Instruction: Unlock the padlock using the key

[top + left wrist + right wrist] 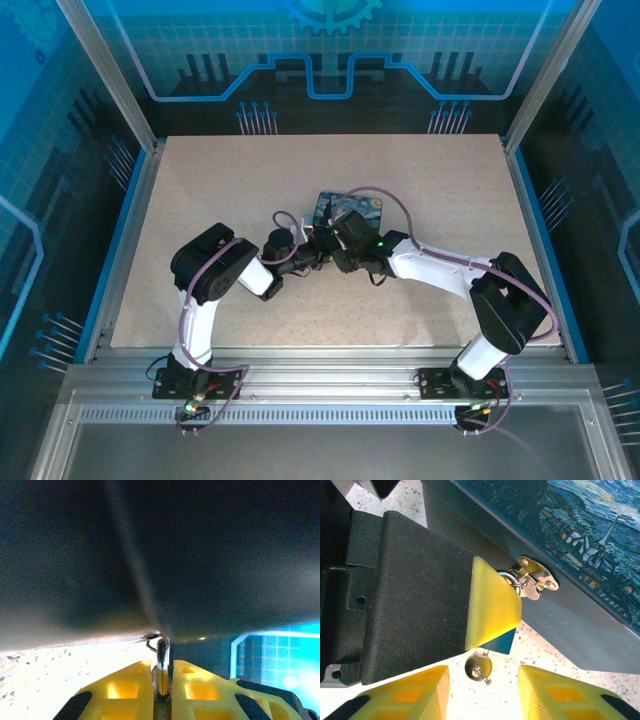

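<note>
The padlock (501, 642) hangs on the hasp (536, 576) of the painted box (560, 610) at mid-table, clamped by the left gripper (161, 672). Its key (478, 666) is inserted. The right gripper (482, 676) straddles it, partly open. The next move is likely to close on the key head and twist.

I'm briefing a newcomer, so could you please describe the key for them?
Find the box with the starry-night lid; a blue padlock sits against its grey side. Just below it, the key is the flat silver disc carrying a tiny ring.
</note>
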